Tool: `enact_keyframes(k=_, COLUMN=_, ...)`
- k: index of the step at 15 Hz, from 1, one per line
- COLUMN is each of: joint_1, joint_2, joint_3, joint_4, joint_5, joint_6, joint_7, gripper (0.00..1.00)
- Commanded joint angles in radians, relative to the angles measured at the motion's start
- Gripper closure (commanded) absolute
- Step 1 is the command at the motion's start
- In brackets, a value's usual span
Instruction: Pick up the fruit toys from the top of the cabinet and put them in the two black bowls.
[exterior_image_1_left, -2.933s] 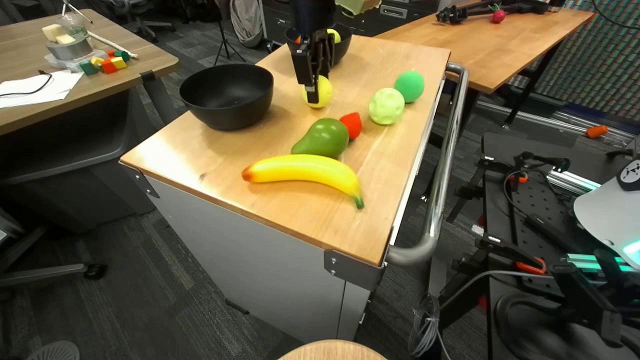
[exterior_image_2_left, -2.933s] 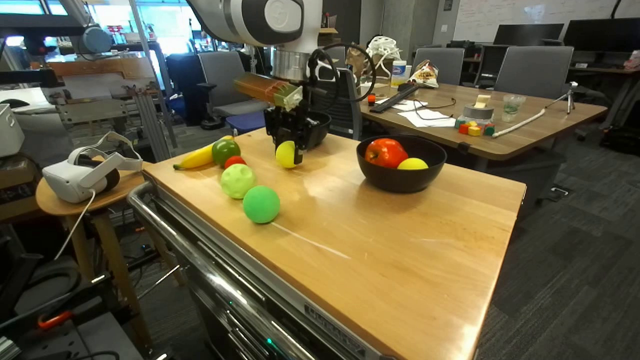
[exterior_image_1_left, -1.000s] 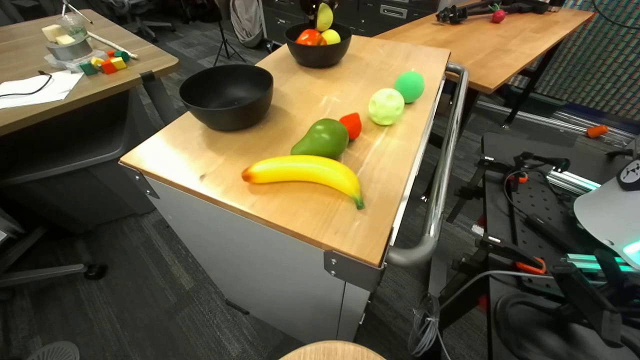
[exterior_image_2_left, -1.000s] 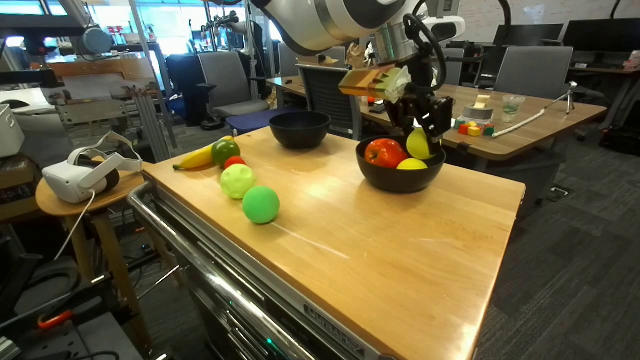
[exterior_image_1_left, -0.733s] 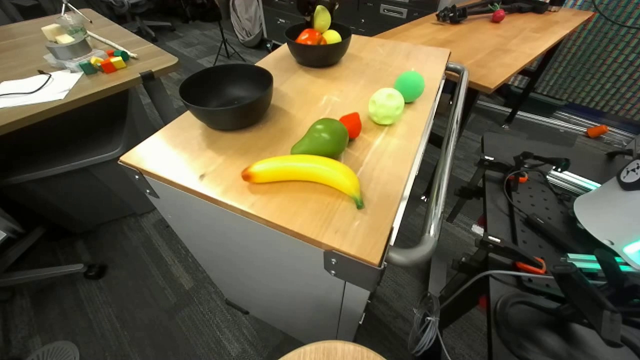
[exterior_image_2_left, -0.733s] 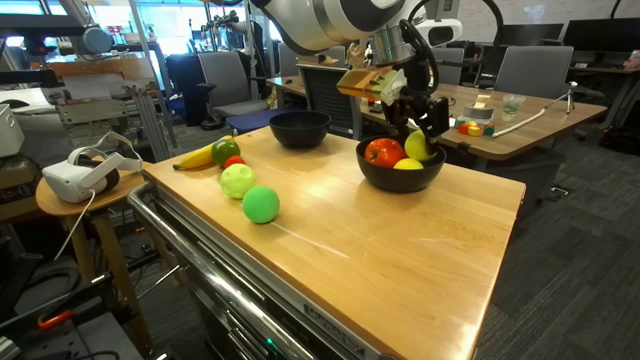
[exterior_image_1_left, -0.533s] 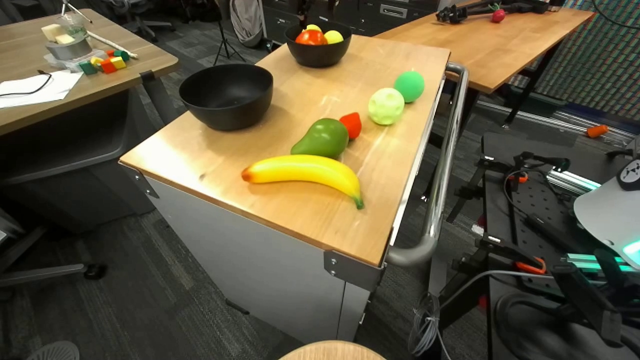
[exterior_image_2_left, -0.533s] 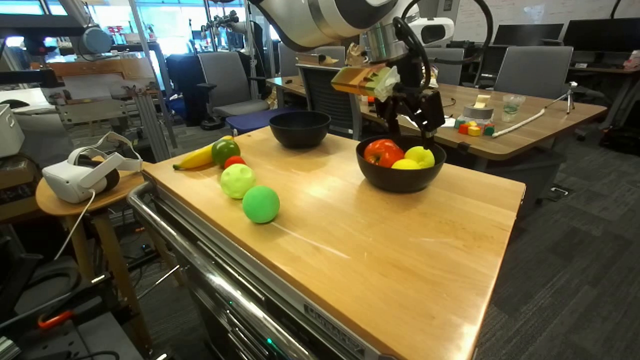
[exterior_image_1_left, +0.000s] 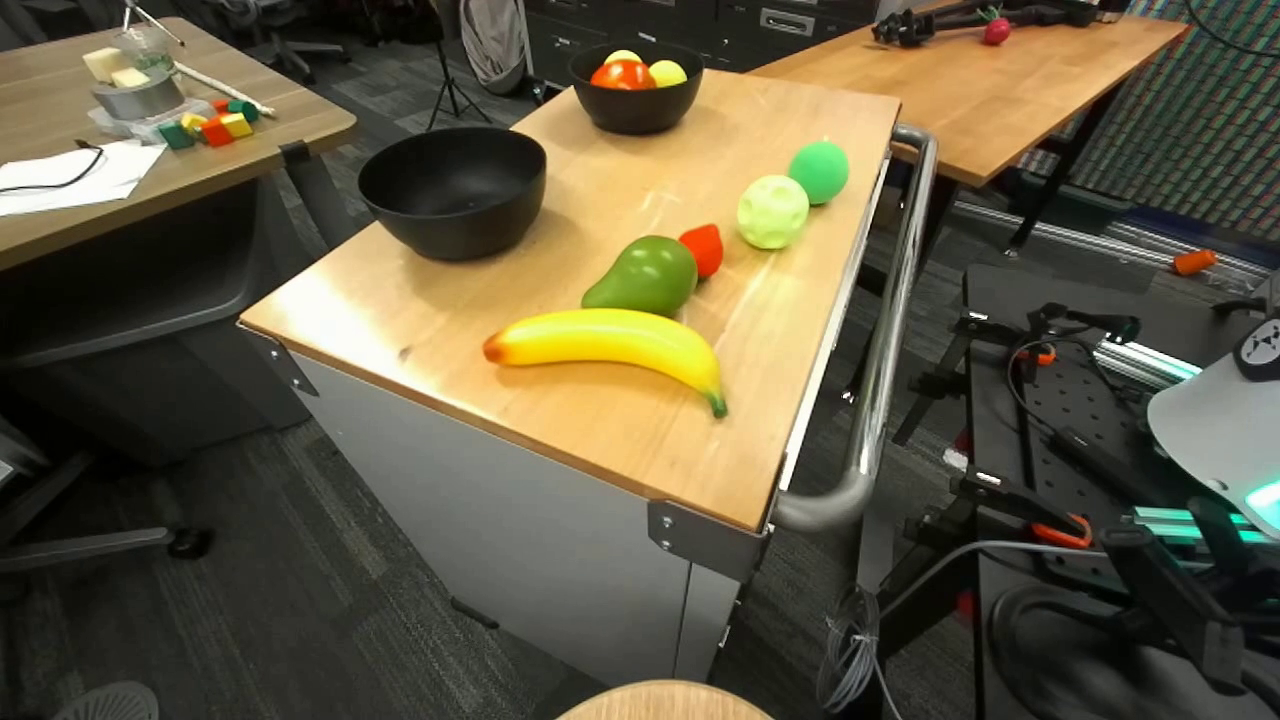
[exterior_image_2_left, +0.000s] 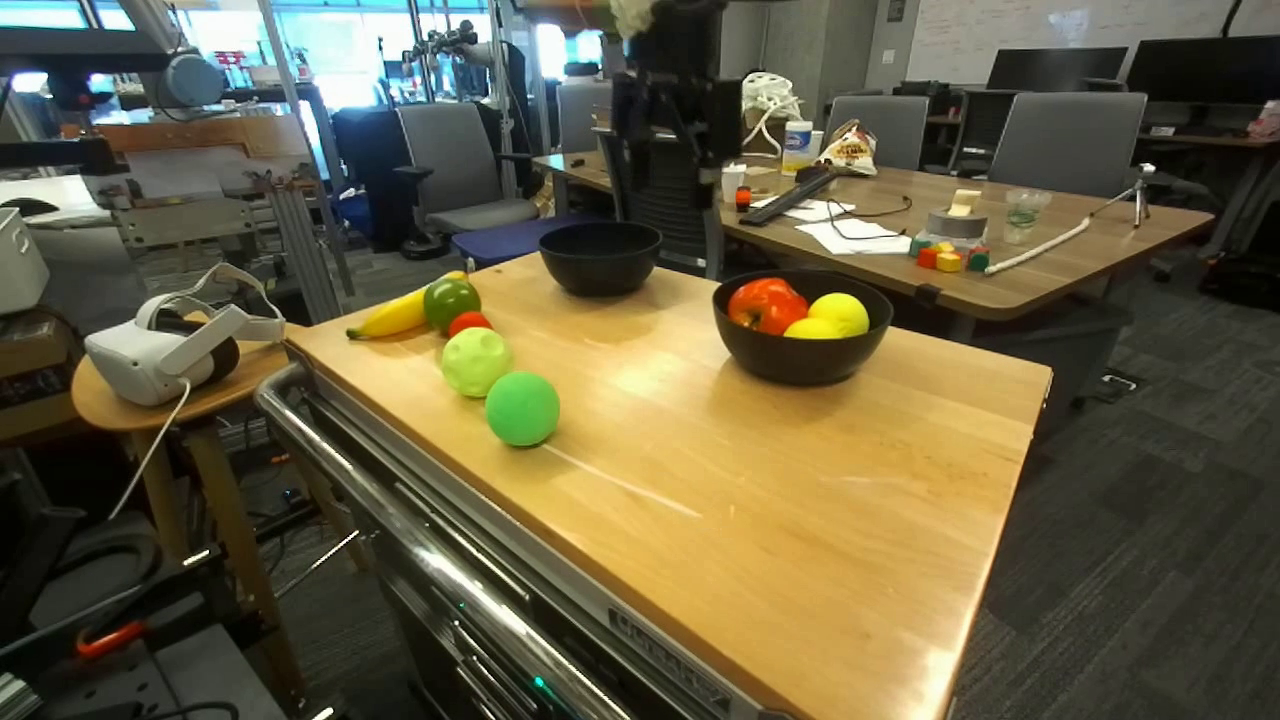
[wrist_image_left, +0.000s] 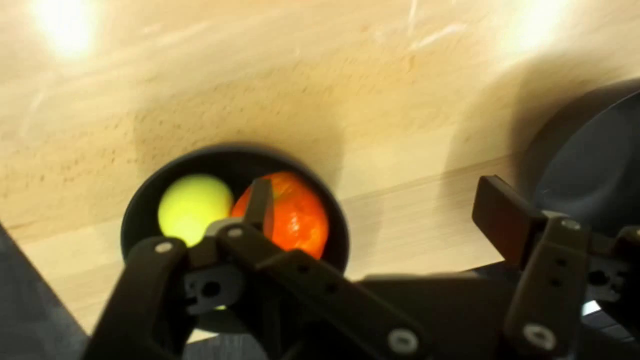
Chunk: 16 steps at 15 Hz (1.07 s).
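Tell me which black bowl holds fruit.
The bowl farther from the banana: a red fruit and two yellow fruits lie inside it. The other bowl, nearer the banana, shows no fruit inside.

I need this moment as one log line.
gripper: open, empty | black bowl: red fruit, two yellow fruits | cabinet top: banana, green fruit, red toy, two green balls

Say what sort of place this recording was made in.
Most likely a robotics lab in an office-style room: an exterior view shows a VR headset, grey chairs and a whiteboard.
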Motion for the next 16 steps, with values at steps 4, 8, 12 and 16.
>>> enact_keyframes(k=4, joint_1=0.01, joint_2=-0.294, joint_3=0.004, joint_4=-0.211, joint_5=0.216, joint_6=-0.313, joint_7=0.001, gripper=0.0)
enact_keyframes(k=8, joint_1=0.014, joint_2=-0.292, joint_3=0.008, joint_4=-0.248, joint_5=0.193, joint_6=-0.263, joint_7=0.01, gripper=0.0)
enact_keyframes(k=12, joint_1=0.022, joint_2=-0.295, joint_3=0.015, joint_4=-0.305, joint_5=0.202, joint_6=-0.224, joint_7=0.019, gripper=0.0)
enact_keyframes(k=16, joint_1=0.032, joint_2=-0.268, joint_3=0.028, joint_4=-0.343, joint_5=0.171, joint_6=-0.166, joint_7=0.016, gripper=0.0)
